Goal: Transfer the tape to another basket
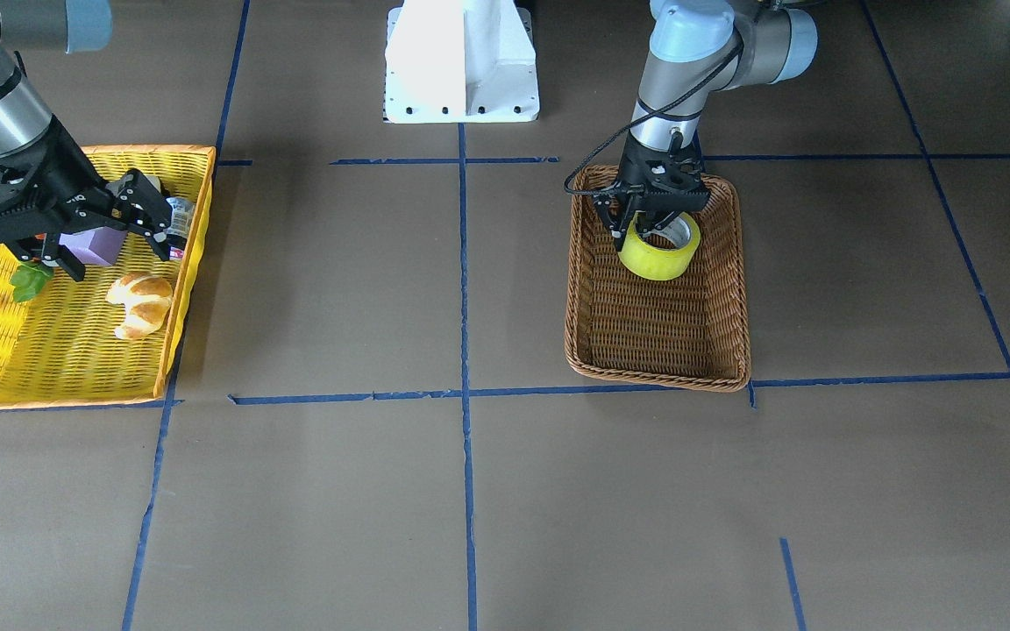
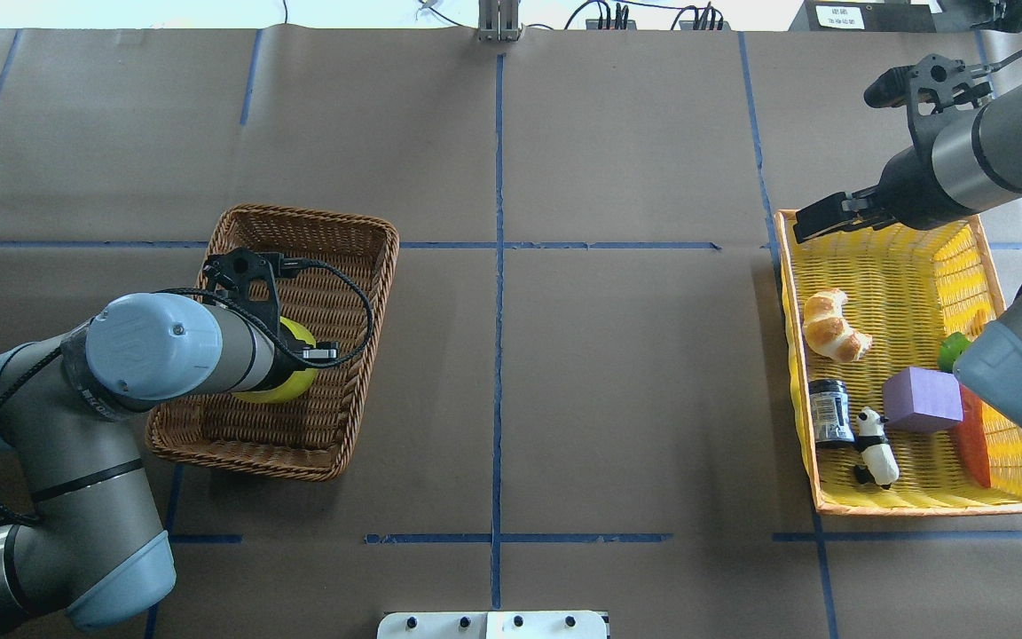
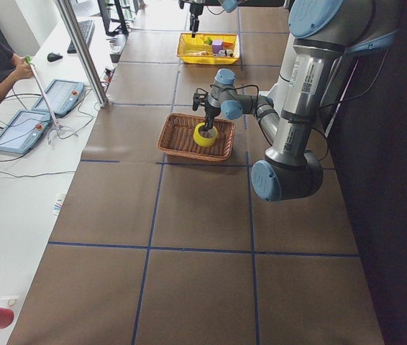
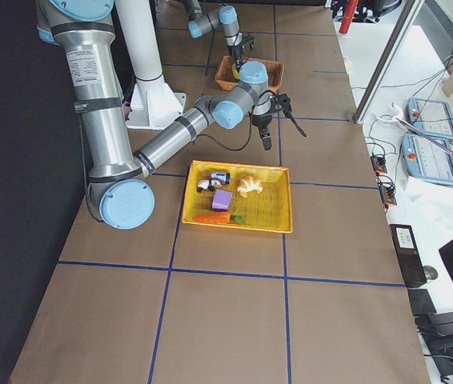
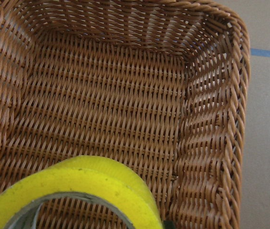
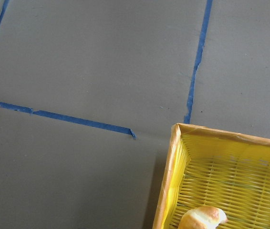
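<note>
Yellow, translucent film wound tight on a pale core: the tape (image 1: 656,256) looks light and rigid, so I judge it will keep its ring shape under a firm squeeze. Its outer face is probably slick, and being round it could roll if set down on its edge. The safest hold seems to be across the wall of the ring, one finger inside the core and one on the outside.

That appears to be how the left pincer (image 1: 645,230) has it. The pincer is closed on the upper part of the roll, which hangs tilted just below the fingers with its open core facing roughly upward. The roll sits within the outline of the wicker basket (image 1: 658,379), towards the end nearer the robot. The left wrist view shows woven floor beyond the tape's rim. Whether the roll touches that floor, I cannot tell.

Well apart across the counter (image 1: 338,289), the right pincer (image 1: 159,223) hangs spread and empty over the corner of the yellow basket (image 1: 49,404).
</note>
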`<state>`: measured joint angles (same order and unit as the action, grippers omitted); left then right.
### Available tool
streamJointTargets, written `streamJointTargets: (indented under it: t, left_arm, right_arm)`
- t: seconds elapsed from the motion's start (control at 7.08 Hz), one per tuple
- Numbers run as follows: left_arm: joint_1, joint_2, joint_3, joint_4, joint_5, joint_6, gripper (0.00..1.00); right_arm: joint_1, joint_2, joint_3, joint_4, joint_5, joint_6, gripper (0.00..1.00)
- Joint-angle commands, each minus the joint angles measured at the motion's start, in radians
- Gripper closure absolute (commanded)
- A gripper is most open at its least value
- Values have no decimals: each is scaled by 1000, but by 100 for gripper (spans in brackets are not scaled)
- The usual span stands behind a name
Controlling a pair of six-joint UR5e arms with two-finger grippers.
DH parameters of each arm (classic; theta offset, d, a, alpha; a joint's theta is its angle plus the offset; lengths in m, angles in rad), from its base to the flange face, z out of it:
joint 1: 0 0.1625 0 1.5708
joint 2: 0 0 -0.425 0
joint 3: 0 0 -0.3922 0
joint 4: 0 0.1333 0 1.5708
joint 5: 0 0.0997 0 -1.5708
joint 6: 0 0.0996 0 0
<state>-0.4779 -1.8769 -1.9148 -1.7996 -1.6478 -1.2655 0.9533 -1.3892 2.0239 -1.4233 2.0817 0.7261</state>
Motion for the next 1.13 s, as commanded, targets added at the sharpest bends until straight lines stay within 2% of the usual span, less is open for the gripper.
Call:
streamJointTargets:
  t: [0.0, 0.14, 0.42, 0.56, 0.71, 0.99]
  left_arm:
    - [-5, -2, 14, 0, 6, 9, 79]
    - [-10, -1, 20, 2, 20, 11, 1]
    - [-34, -2, 7, 43, 16, 30, 0]
    - [-60, -20, -4, 110, -3, 101, 0]
    - [-117, -30, -32, 176, -67, 156, 0]
    - [-293, -16, -76, 236, -286, 324, 0]
  right_arm:
    - [21, -14, 1, 3, 14, -17, 0]
    - [34, -16, 1, 3, 20, -19, 0]
    - [71, -31, -2, -3, 34, -97, 0]
    - [91, -39, -11, -5, 50, -109, 0]
    - [119, -53, -33, -5, 72, -178, 0]
    - [217, -97, -97, -6, 83, -381, 0]
